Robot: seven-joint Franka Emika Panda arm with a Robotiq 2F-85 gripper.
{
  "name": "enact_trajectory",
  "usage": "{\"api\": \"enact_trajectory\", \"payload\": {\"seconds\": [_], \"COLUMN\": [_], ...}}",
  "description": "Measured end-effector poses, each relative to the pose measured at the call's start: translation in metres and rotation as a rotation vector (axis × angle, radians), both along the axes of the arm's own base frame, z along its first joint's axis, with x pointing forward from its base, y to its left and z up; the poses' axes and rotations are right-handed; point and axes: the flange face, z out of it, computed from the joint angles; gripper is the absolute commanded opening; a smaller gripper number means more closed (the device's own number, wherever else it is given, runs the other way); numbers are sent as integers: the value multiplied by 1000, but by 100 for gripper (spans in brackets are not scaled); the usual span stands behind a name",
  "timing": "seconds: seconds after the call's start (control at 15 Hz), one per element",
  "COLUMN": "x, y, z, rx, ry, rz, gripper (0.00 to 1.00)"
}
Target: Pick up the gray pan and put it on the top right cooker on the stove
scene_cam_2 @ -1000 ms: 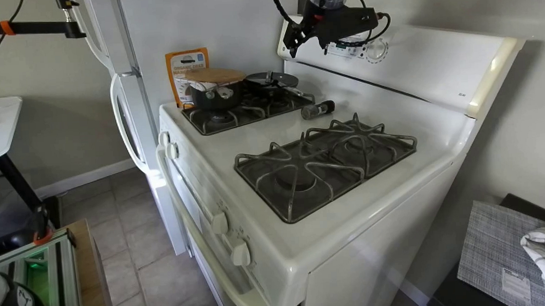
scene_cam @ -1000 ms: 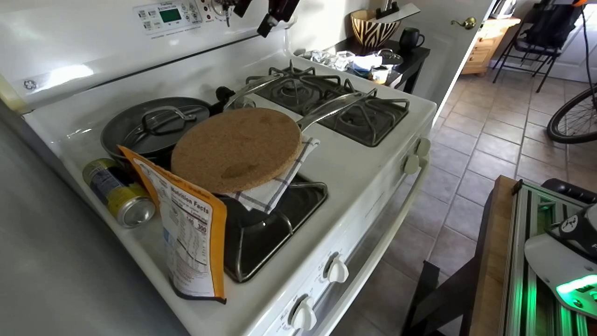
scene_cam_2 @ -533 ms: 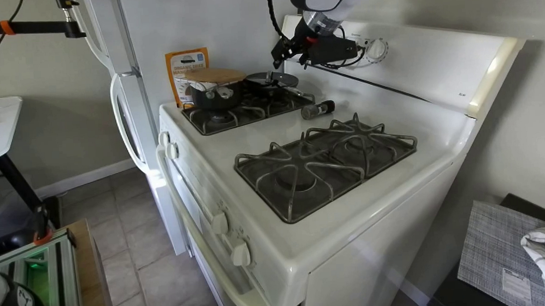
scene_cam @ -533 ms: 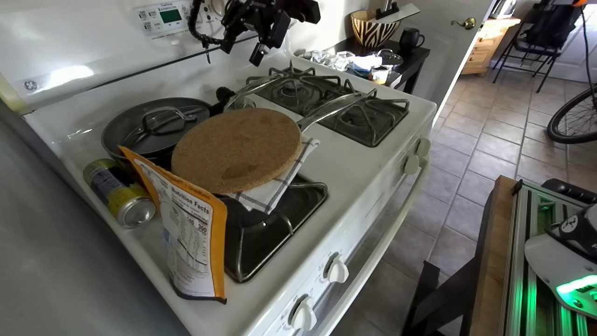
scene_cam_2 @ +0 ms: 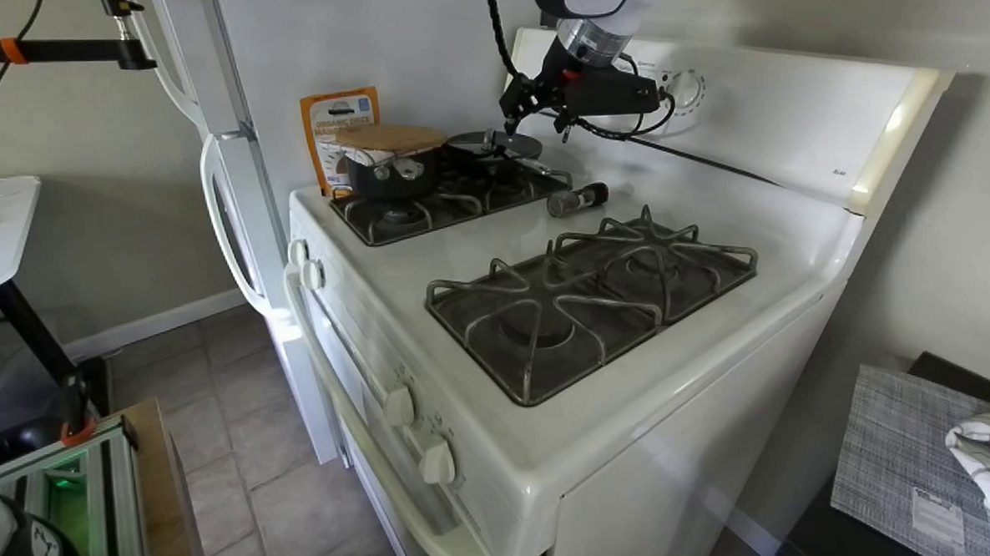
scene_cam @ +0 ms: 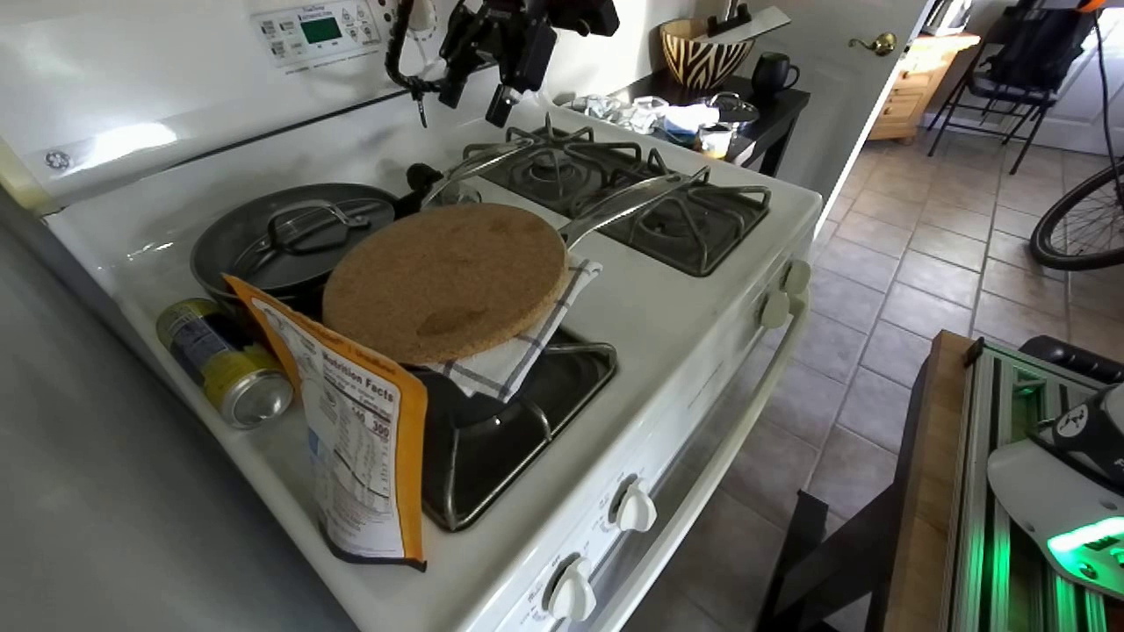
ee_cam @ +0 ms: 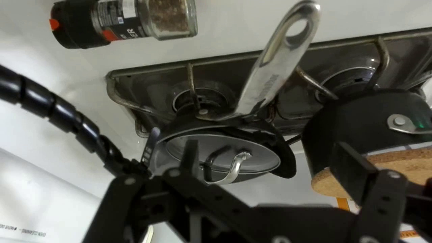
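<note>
The gray pan (scene_cam: 219, 237) rests on the back-left burner, with a dark lid (scene_cam: 320, 233) with a loop handle lying in it. It also shows in the other views (scene_cam_2: 531, 147) (ee_cam: 182, 121). Its long silvery handle (ee_cam: 276, 57) slants toward the right-hand burners. The top right cooker (scene_cam: 553, 167) is a bare black grate at the back right of the white stove (scene_cam: 650, 298), also seen in an exterior view (scene_cam_2: 653, 263). My gripper (scene_cam: 479, 96) hangs above the back of the stove, apart from the pan. Its fingers (ee_cam: 266, 148) are wide apart with nothing between them.
A dark pot (scene_cam_2: 394, 175) with a tan cork disc (scene_cam: 448, 281) and a cloth stands on the front-left burner. An orange-edged bag (scene_cam: 369, 439) stands and a yellow can (scene_cam: 224, 364) lies beside it. A pepper grinder (ee_cam: 123, 22) lies between the grates. The back panel (scene_cam_2: 755, 108) rises behind.
My gripper has come down from higher up toward the stove top near the back panel, with a small sideways shift in the last half second. The pan and other objects have not moved.
</note>
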Motion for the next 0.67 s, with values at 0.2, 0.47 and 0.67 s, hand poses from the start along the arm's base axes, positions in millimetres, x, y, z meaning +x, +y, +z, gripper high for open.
{"api": "enact_trajectory", "payload": {"seconds": [0.2,0.47,0.67], "x": [2,9,12], "y": [4,14,26], "z": [-12,-30,-43], "rx": [-32,-87,-123], "ry": [37,48,67], "rz": [-22,-73,-86], "gripper": [100,100,100]}}
